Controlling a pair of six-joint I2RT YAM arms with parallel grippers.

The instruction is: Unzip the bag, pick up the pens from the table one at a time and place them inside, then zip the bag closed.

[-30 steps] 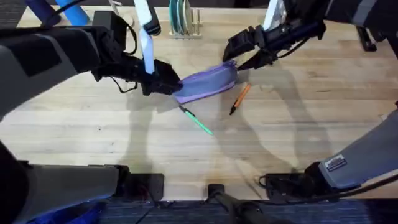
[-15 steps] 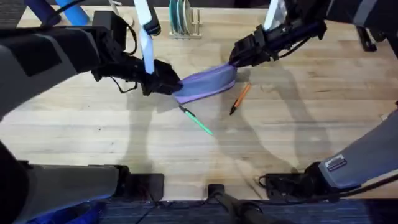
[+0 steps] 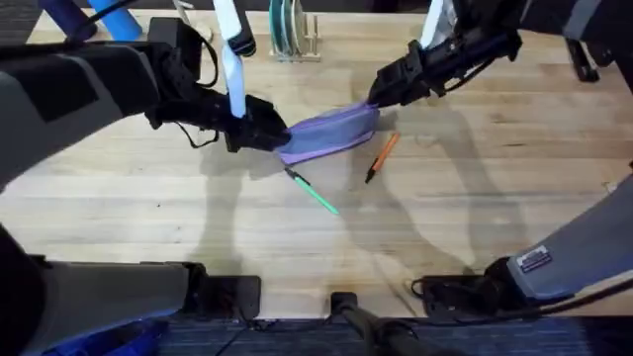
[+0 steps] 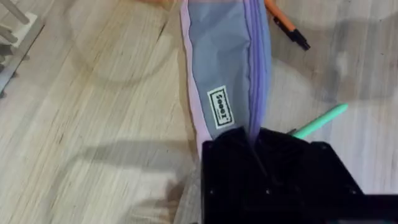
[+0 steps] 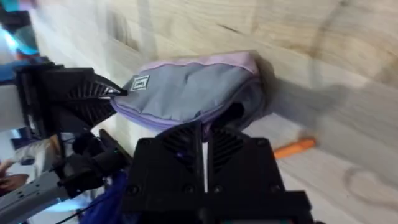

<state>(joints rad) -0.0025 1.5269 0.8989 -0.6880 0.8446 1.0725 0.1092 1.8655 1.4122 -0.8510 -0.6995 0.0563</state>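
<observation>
My two black pincers [image 3: 265,136] [image 3: 378,96] clamp the soft lavender fabric pouch [image 3: 329,133] (zipper partly open) at its left and right ends on the wooden butcher-block table [image 3: 475,198].

The wooden counter [image 3: 495,168] carries the bag [image 3: 331,133] mid-counter, with the green pen [image 3: 313,192] and orange pen [image 3: 381,156] just beside it toward the near edge, and a dish rack [image 3: 294,44] at the far edge.
</observation>
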